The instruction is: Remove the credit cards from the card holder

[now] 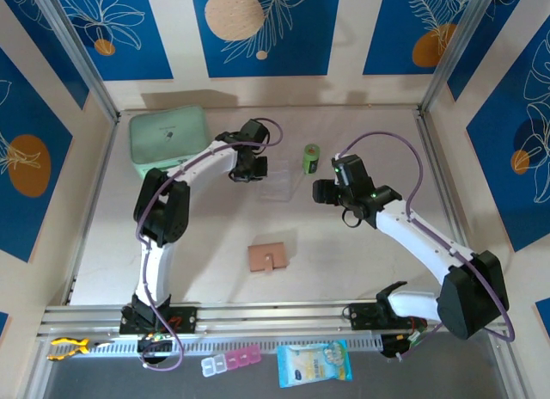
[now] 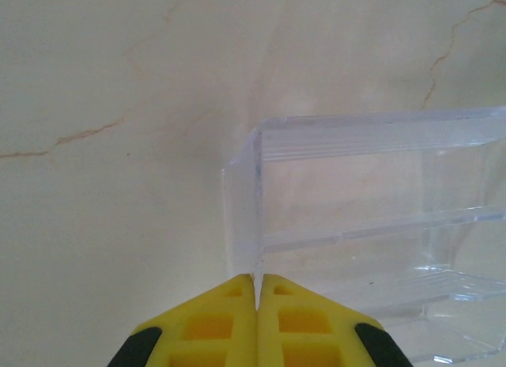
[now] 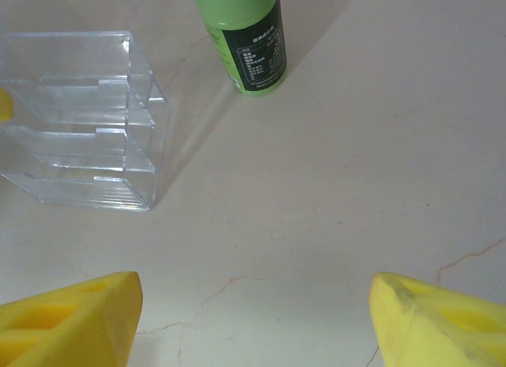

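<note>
Card holder well apart from left tool, right tool.

Left arm, left of overhead frame: white links, bulky black joints, purple cable looped alongside. Right arm, lower right: same build, small green light near its black wrist. Left gripper: yellow fingers, square hollow cells, black outer patches. Right gripper: yellow wedge-shaped tips.

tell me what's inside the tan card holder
The card holder lies folded shut. Only its tan outside shows; whatever is inside is covered.
</note>
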Controlling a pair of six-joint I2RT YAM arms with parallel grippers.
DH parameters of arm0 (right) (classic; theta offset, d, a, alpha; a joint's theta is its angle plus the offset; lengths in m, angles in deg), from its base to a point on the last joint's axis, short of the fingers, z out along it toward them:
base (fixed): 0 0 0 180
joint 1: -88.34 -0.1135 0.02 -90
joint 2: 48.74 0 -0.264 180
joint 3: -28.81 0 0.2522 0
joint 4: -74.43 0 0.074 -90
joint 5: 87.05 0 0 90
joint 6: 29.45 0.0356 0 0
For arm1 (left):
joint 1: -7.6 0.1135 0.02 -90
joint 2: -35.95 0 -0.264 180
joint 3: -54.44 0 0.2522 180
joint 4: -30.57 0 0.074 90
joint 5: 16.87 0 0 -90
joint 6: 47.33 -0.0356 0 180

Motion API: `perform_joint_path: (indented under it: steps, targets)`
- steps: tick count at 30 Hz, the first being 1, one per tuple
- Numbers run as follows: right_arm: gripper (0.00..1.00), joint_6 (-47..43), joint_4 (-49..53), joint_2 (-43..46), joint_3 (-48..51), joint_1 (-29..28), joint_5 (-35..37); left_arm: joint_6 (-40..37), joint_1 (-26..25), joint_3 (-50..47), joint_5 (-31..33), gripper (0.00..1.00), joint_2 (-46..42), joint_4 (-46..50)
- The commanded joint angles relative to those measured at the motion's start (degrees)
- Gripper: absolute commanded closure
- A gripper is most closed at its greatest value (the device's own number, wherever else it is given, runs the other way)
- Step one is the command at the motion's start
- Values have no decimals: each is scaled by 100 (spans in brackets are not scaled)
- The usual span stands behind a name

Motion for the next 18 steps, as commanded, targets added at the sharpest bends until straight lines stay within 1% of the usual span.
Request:
perform_joint_path:
  steps: [1, 6, 10, 18]
  targets:
    - [24, 1, 137, 156, 34, -11, 96, -182, 56, 169, 60, 100, 46, 108]
    - [24, 34, 162, 206, 36, -20, 94, -155, 285, -82, 50, 100, -94, -18]
    - [24, 52, 174, 197, 10, -29, 84, -253, 433, -107, 42, 100, -146, -30]
    - [24, 88, 193, 180, -71, -76, 59, -512, 575, 2, -247, 100, 0, -107]
